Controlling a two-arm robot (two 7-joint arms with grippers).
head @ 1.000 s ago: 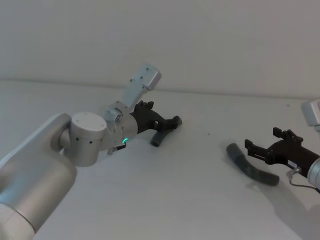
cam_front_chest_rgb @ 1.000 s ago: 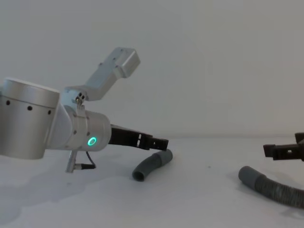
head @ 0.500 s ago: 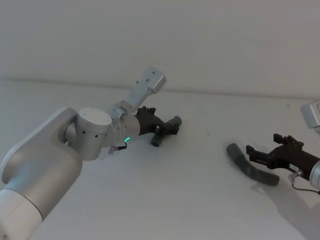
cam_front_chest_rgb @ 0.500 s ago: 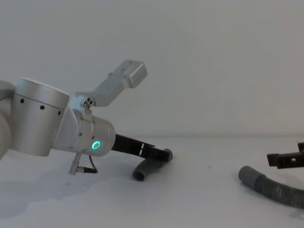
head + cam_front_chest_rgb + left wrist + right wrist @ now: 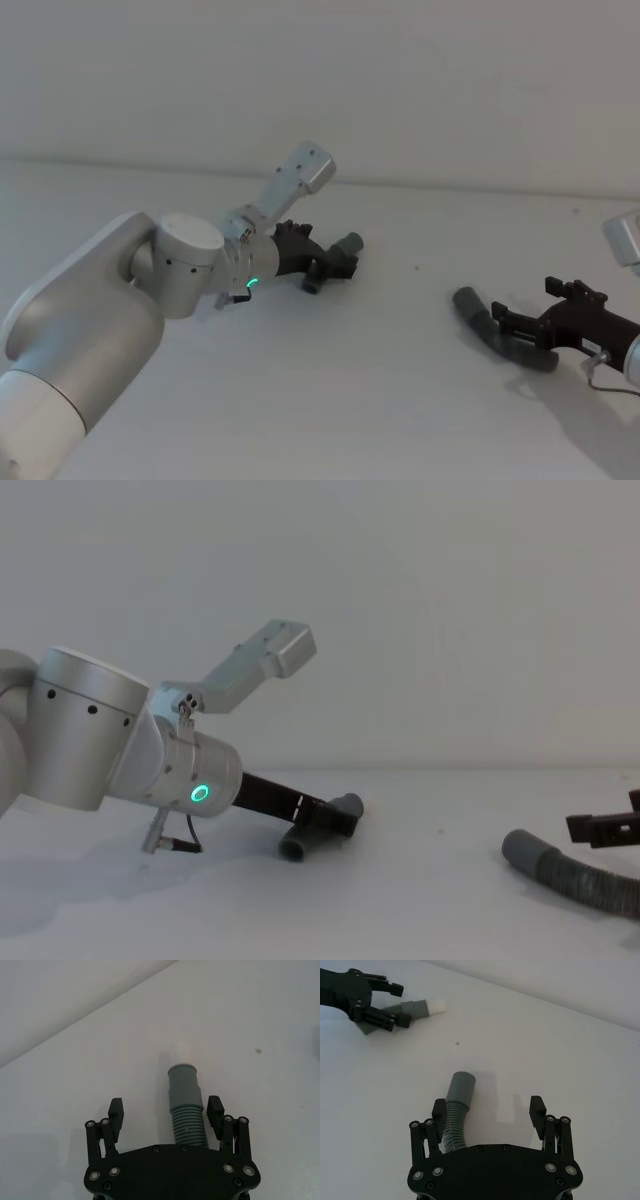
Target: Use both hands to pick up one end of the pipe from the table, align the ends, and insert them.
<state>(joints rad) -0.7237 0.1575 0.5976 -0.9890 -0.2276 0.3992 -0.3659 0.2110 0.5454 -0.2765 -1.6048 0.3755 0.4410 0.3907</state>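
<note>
at the left, the left gripper (image 5: 333, 268) reached low across the table (image 5: 330, 400), with the green ring (image 5: 201, 794) on its arm lit. its fingers (image 5: 116, 1110) were spread, one on either side of the ribbed part of the elbow (image 5: 187, 1125). the elbow lay flat on the table, left of centre and toward the far side. one finger stood just beside the ribs and the other had a clear gap to them. whether either finger touched could not be told. the elbow's narrow cuff (image 5: 183, 1077) pointed out past the fingertips, away from the wrist. its other end curved round toward the near side.

well apart, at the right, the hose (image 5: 580, 885) lay on the table. its wider cuff (image 5: 468, 300) pointed toward the middle and its ribbed length ran off to the near right. the right gripper (image 5: 488, 1106) sat low over it, just behind the cuff, with fingers spread wide. the hose ran between them, close against one finger (image 5: 439, 1110) and well clear of the other. neither piece was lifted, and the two cuffs were far apart and not lined up.
</note>
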